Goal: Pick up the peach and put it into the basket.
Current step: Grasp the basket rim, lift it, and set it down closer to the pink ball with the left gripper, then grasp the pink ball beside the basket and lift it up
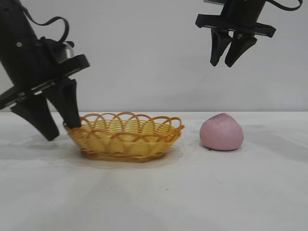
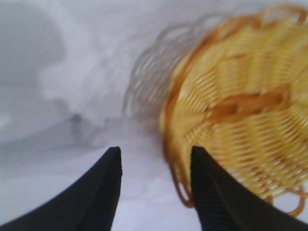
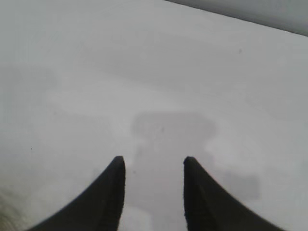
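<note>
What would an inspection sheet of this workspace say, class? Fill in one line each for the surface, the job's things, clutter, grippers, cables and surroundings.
Surface: pale table, bare except for the two things below.
Job's things: peach lies on the table to the right of the basket, apart from it; the basket holds nothing.
Clutter: nothing seen.
Grippers: left gripper open, low at the basket's left end, holding nothing; right gripper open, high above the peach, holding nothing.
Cables: black cable loops at the top of each arm, clear of the table.
Surroundings: plain light wall behind the table.
</note>
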Tool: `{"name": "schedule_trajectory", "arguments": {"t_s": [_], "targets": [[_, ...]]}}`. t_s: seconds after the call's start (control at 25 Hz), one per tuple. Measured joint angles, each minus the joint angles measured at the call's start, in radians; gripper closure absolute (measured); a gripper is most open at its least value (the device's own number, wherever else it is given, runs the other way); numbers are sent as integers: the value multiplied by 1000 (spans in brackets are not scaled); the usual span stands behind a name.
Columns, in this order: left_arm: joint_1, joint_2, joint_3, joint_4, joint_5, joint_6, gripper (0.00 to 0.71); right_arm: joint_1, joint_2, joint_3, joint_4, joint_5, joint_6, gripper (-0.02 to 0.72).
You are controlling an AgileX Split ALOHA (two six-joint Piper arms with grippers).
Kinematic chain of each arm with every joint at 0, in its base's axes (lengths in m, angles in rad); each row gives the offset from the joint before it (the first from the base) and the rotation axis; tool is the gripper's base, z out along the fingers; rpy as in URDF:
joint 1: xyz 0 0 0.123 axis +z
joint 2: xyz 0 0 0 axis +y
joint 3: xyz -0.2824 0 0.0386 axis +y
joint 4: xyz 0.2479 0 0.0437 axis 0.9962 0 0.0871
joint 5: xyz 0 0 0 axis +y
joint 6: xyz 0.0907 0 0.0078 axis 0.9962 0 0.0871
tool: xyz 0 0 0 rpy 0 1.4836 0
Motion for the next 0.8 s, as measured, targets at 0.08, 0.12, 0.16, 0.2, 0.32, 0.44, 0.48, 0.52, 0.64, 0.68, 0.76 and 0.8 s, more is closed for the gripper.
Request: {"name": "schedule_trajectory", "arguments": {"t_s": [0.08,0.12,0.16,0.2,0.32,0.44,0.48,0.52,0.64,0.68,0.76,0.8], "targets": [[2,-11,-19,21,-13,-2,417,0,0,0,0,0,0,474],[2,-11,-23,23,-19,-1,417,0,0,0,0,0,0,474],[2,-11,-24,26,-23,-1,417,0,0,0,0,0,0,474],[3,-11,-24,28,-31,-1,417,0,0,0,0,0,0,474],[3,-11,-25,97,-67,-1,417,0,0,0,0,0,0,474],[3,-11,-25,239,-123,-78,417,0,0,0,0,0,0,474],[3,-11,-25,292,-134,-134,417,0,0,0,0,0,0,474],[4,-11,-25,361,-144,-219,417,0,0,0,0,0,0,474],[23,-25,-25,471,-151,-421,417,0,0,0,0,0,0,474],[33,-43,-25,477,-151,-445,417,0,0,0,0,0,0,474],[47,-99,-25,488,-151,-450,417,0,0,0,0,0,0,474],[49,-130,-25,490,-149,-450,417,0,0,0,0,2,0,474]]}}
